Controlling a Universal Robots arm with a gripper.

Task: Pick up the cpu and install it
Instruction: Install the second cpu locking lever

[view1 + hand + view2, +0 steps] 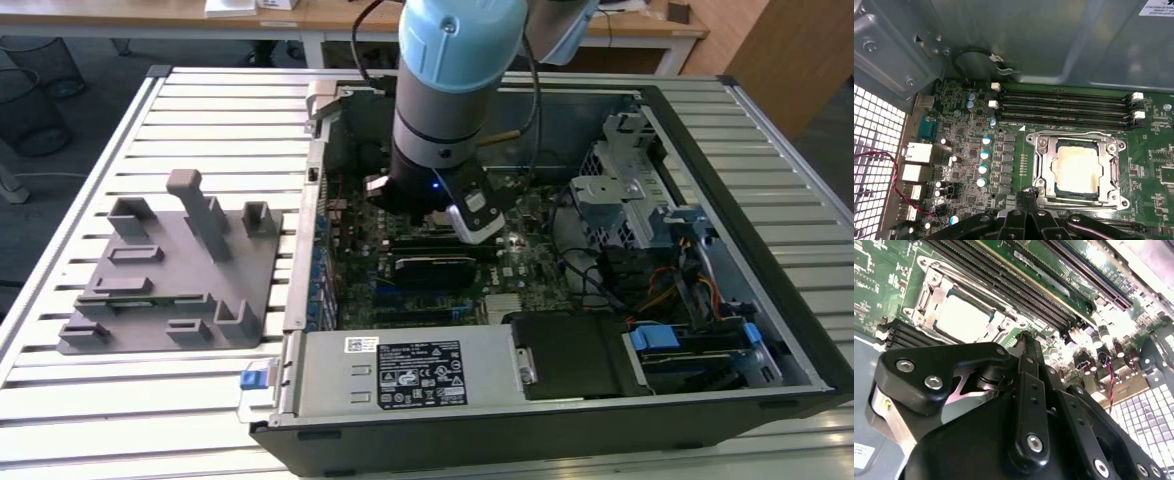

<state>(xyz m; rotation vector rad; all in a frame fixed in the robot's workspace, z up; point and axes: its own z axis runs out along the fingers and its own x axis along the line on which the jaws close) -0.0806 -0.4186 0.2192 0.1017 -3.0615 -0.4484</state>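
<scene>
The cpu point(1077, 167) is a silvery square chip lying flat inside the metal socket frame point(1041, 160) on the green motherboard; the second wrist view shows the cpu point(961, 317) too. My gripper point(1027, 194) hangs just above the board beside the socket's edge, a little apart from the chip. Its black fingers point(1024, 340) are shut together with nothing between them. In the exterior view the gripper point(407, 205) is lowered into the open computer case point(747, 130), under the blue-and-grey arm.
Long black memory slots point(1064, 105) run beside the socket. Capacitors and rear ports point(916, 150) crowd the board's other side. A grey plastic fixture point(174, 270) stands on the slatted table at the exterior view's left. A power supply point(400, 370) and drive cage point(627, 190) sit inside the case.
</scene>
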